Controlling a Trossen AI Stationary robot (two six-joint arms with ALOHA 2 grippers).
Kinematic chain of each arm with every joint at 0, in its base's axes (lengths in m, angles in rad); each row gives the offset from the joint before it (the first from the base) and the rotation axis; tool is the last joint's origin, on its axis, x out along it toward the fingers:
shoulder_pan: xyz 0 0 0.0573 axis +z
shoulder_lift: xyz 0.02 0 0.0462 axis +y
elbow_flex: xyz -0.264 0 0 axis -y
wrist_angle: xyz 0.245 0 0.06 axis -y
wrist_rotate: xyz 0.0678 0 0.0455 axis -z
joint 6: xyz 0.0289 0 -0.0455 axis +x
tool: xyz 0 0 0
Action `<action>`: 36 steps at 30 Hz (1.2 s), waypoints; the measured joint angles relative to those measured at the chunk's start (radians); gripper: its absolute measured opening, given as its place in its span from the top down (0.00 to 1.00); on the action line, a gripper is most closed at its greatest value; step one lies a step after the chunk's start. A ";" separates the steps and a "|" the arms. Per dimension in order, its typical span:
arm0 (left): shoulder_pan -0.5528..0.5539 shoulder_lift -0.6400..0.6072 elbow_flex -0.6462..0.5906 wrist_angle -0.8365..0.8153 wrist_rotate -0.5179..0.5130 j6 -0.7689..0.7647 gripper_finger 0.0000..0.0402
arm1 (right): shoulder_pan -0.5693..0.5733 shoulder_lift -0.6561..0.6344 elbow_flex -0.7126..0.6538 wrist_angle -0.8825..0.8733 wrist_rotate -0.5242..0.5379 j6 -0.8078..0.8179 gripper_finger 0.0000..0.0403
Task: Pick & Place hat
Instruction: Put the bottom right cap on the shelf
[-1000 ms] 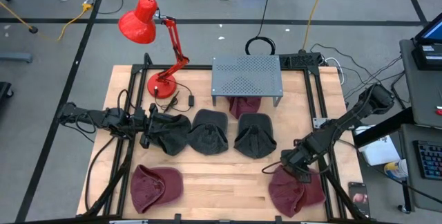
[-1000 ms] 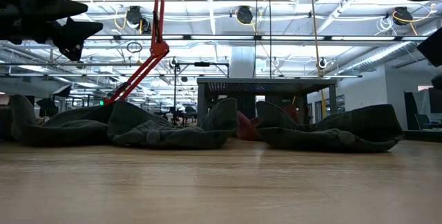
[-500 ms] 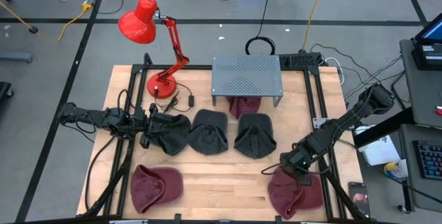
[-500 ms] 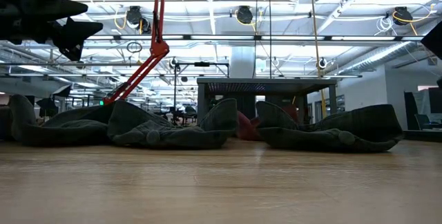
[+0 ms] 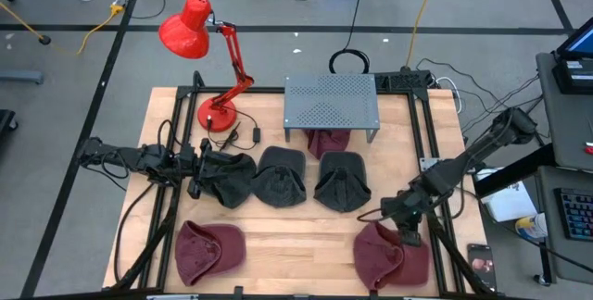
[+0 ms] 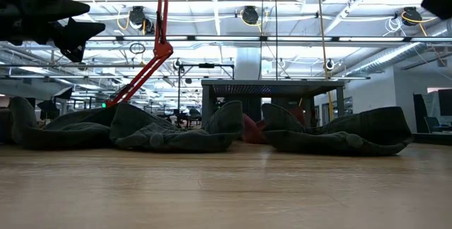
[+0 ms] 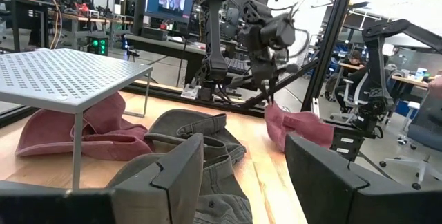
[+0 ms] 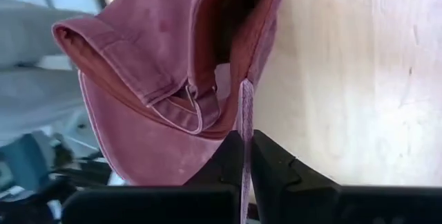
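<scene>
A maroon hat [image 5: 389, 256] lies near the table's front right corner. My right gripper [image 5: 408, 218] is right above its far part, shut on its thin edge. Three dark grey hats [image 5: 281, 176] sit in a row mid-table. My left gripper [image 5: 199, 172] hovers open above the leftmost one [image 7: 200, 148], well clear of the table in the low view [image 6: 86, 18]. Another maroon hat [image 5: 210, 247] rests at the front left. A third maroon hat [image 5: 326, 140] lies under the shelf. My right gripper pinches the edge of the maroon hat between its two fingers [image 8: 266, 162]. It comes from above, and the edge runs along the fingers. The hat's edge is drawn up toward the gripper, while its crown [image 5: 384, 265] rests on the table.
A grey perforated shelf [image 5: 331, 101] stands at the far middle, and a red desk lamp [image 5: 199, 27] at the far left. Black frame rails [image 5: 428, 143] run along both table sides. Bare wood [image 5: 296, 244] lies between the two front maroon hats.
My right arm has risen a little. The maroon hat under it has changed shape. Its far part is pulled up and its left edge has shifted slightly toward the table's left.
</scene>
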 joint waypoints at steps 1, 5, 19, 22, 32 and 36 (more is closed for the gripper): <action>0.000 0.000 0.000 0.000 0.000 0.000 0.48 | 0.000 -0.016 0.005 0.001 0.004 0.007 0.99; 0.000 0.000 0.000 0.000 0.000 0.000 0.48 | 0.000 -0.084 0.025 0.002 0.082 0.035 0.99; 0.000 0.000 0.000 0.000 0.000 0.000 0.48 | 0.001 -0.237 0.154 0.023 0.529 -0.014 0.99; 0.000 0.000 0.000 0.000 0.000 0.000 0.48 | 0.001 -0.240 0.180 0.059 0.652 -0.067 0.99; 0.000 0.000 0.000 0.000 0.000 0.000 0.48 | 0.001 -0.237 0.187 0.288 1.042 -0.340 0.99; 0.000 0.000 0.000 0.000 0.000 0.000 0.48 | 0.001 -0.234 0.187 0.328 1.160 -0.410 0.99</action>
